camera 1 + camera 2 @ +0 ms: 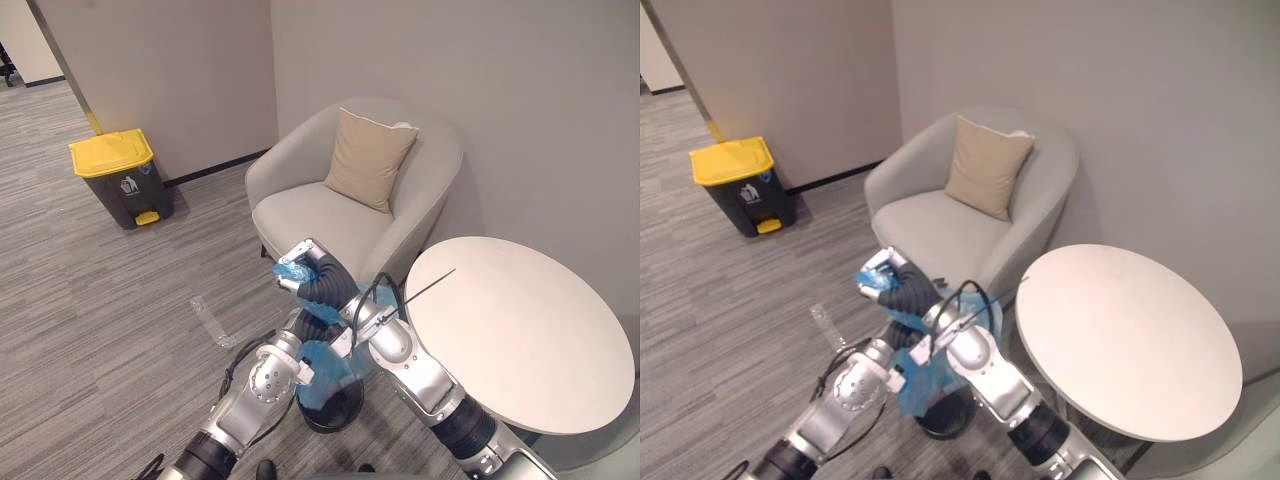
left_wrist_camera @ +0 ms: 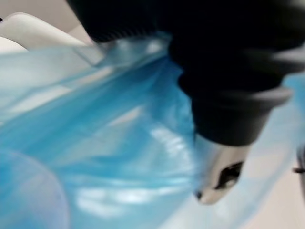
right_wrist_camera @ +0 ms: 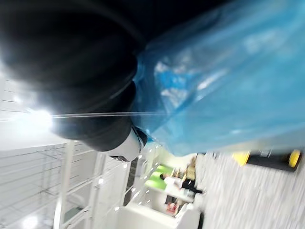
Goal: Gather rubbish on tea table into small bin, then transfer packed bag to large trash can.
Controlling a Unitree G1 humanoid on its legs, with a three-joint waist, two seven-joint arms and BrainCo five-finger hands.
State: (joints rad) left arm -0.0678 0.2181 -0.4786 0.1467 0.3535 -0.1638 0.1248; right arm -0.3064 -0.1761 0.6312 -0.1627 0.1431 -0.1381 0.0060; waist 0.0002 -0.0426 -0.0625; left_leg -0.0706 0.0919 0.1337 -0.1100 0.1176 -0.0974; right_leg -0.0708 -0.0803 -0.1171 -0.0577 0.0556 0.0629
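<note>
A blue plastic bag (image 1: 325,378) rises out of the small black bin (image 1: 338,410) on the floor between the armchair and the round white tea table (image 1: 520,330). My right hand (image 1: 300,254) is lifted above the bin in front of the chair, its fingers curled on a bunched piece of the bag (image 1: 293,272). My left hand (image 1: 298,370) is lower, well above the bin, wrapped in the blue film. The bag (image 2: 95,143) spreads wide in the left wrist view. The large dark trash can (image 1: 118,175) with a yellow lid stands by the far wall on the left.
A grey armchair (image 1: 330,210) with a beige cushion (image 1: 368,158) stands just behind the bin. A clear plastic bottle (image 1: 208,322) lies on the carpet to the left. Open carpet runs from here to the trash can.
</note>
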